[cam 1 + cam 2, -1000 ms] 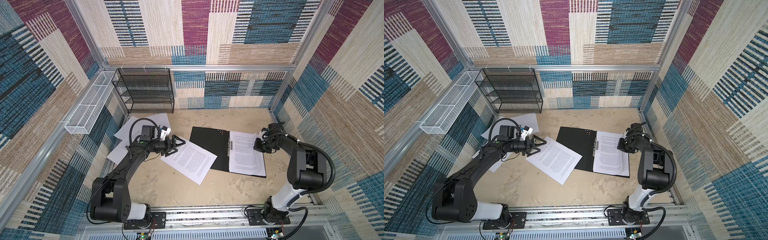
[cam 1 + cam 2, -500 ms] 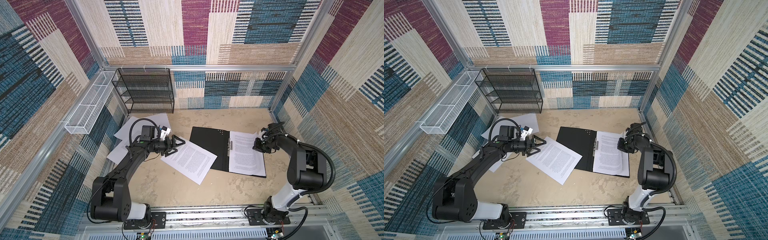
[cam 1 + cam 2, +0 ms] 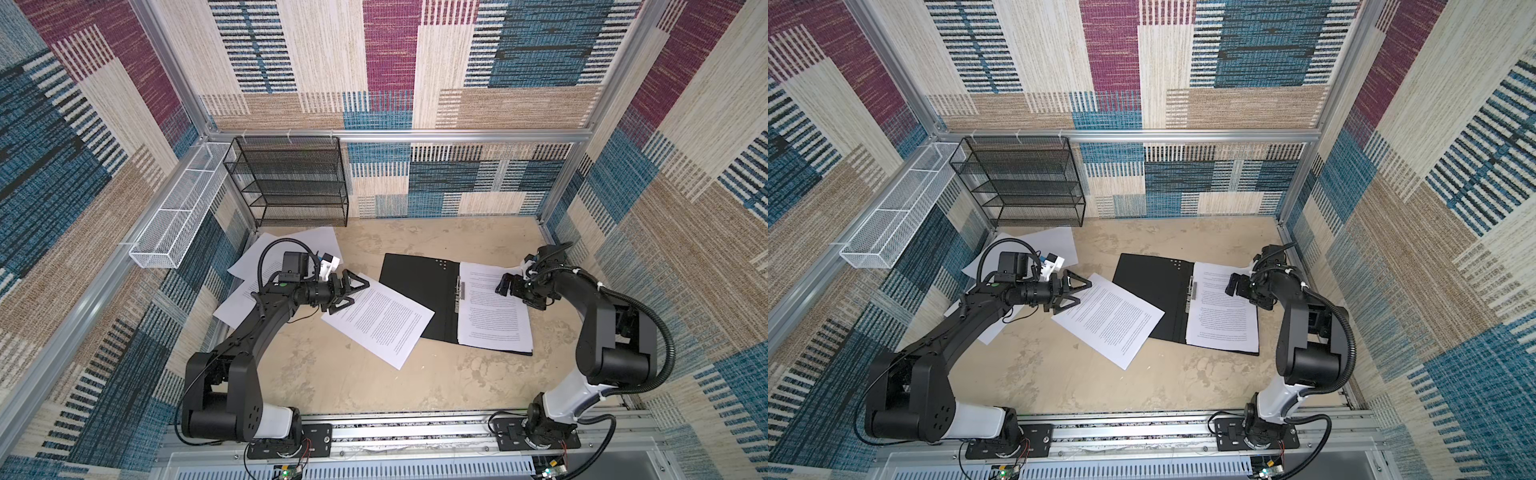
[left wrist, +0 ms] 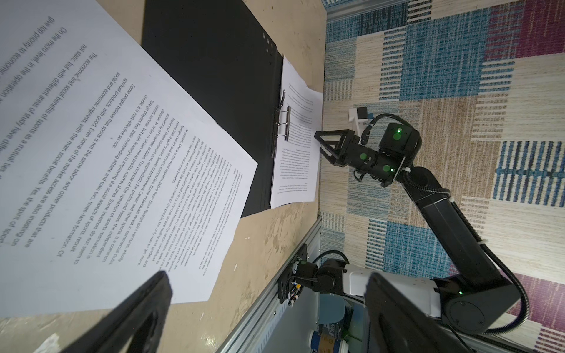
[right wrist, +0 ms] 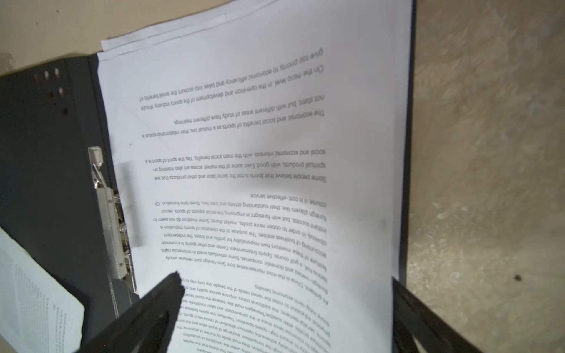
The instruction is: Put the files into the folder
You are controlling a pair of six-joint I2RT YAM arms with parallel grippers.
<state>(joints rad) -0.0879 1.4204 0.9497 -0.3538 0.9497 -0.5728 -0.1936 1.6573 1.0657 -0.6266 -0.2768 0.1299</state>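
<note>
Nearest us the tabletop [image 3: 340, 374] lies bare (good room to move there). Beyond it we see one printed sheet [image 3: 380, 318] overlapping the left flap of the folder [image 3: 415, 286], which lies open with its black inside up and a stack of sheets [image 3: 494, 316] on its right half. Our left fingers [image 3: 358, 281] hang apart over the loose sheet's corner, and our right fingers [image 5: 153, 308] stand apart above the stack. Farther left, more sheets [image 3: 291, 243] lie just before the black mesh rack [image 3: 291, 183].

My mottled beige tabletop [image 3: 353, 382], open folder [image 3: 415, 291] flat on it, printed sheet [image 3: 382, 320] overlapping the folder's left flap, more sheets [image 3: 326, 241] left of the folder, mesh rack [image 3: 291, 183] behind-left.
</note>
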